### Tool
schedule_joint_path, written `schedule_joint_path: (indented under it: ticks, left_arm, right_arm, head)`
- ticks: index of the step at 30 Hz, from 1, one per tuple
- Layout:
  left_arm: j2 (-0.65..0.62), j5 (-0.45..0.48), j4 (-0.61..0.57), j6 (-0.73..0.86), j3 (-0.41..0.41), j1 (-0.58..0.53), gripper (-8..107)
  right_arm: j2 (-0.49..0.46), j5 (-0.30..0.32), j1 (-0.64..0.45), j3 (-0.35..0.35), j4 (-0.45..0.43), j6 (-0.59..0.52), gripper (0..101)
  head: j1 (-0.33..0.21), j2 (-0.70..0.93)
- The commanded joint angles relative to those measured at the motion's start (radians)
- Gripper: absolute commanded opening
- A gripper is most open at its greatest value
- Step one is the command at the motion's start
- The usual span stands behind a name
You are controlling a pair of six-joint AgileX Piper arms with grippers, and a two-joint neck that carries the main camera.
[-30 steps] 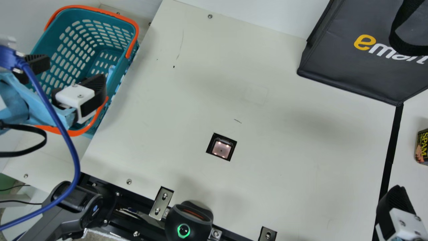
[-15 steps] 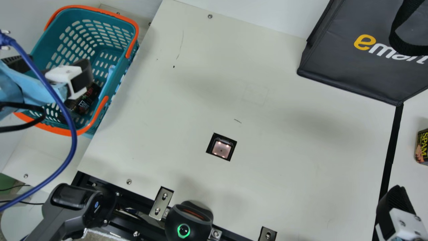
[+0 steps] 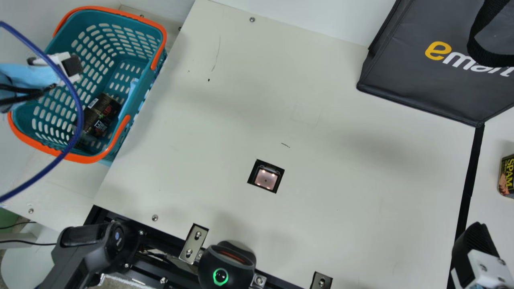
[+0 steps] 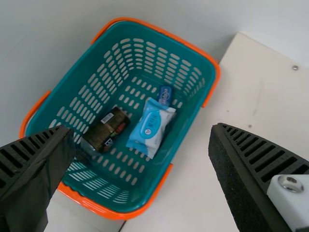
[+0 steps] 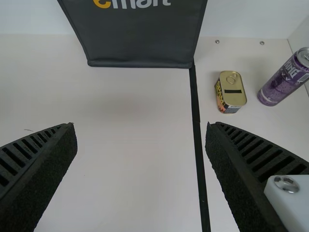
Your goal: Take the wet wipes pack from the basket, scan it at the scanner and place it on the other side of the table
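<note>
"What's new by the big cream bench [image 3: 341, 160]?"

"Look at the basket [image 3: 88, 159]! The left pincer [image 4: 141, 137] has moved away toward its outer side. Now we can see more of the stuff inside."

"Did it grab anything?"

"No, its fingers are wide apart with nothing in them. The right pincer [image 5: 140, 135] is apart and empty too."

"And the wet wipes pack [image 4: 152, 126]?"

"Down in the basket, next to the dark can [image 4: 105, 130]. So I think grabbing it comes next, then the scanner window [image 3: 266, 178]."

"Any writing?"

"The pack has a bright blue label with pale marks. The dark can has red and white bits. The flat meat tin [image 5: 231, 92], past the black line, has yellow letters, and the little blue packet [image 4: 165, 95] has white ones"
</note>
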Motion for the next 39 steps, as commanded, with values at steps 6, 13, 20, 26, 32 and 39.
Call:
schedule_joint_path:
  ticks: [6,13,20,26,32,39]
  left_arm:
    - [0.140,-0.046,-0.055,0.265,-0.005,0.147,90]
    - [0.266,-0.088,-0.099,0.473,-0.021,0.206,90]
    - [0.392,-0.110,-0.140,0.638,-0.048,0.225,90]
    - [0.500,-0.093,-0.189,0.761,-0.083,0.227,90]
    - [0.614,-0.060,-0.233,0.871,-0.130,0.227,90]
    - [0.738,-0.048,-0.239,0.940,-0.175,0.215,90]
  right_arm:
    - [0.000,0.000,0.000,0.000,0.000,0.000,95]
    - [0.000,0.000,0.000,0.000,0.000,0.000,95]
    - [0.000,0.000,0.000,0.000,0.000,0.000,95]
    - [0.000,0.000,0.000,0.000,0.000,0.000,95]
    - [0.000,0.000,0.000,0.000,0.000,0.000,95]
    - [0.000,0.000,0.000,0.000,0.000,0.000,95]
  head:
    - [-0.029,0.004]
    - [-0.029,0.004]
    - [-0.029,0.004]
    - [-0.029,0.004]
    - [-0.029,0.004]
    - [-0.029,0.004]
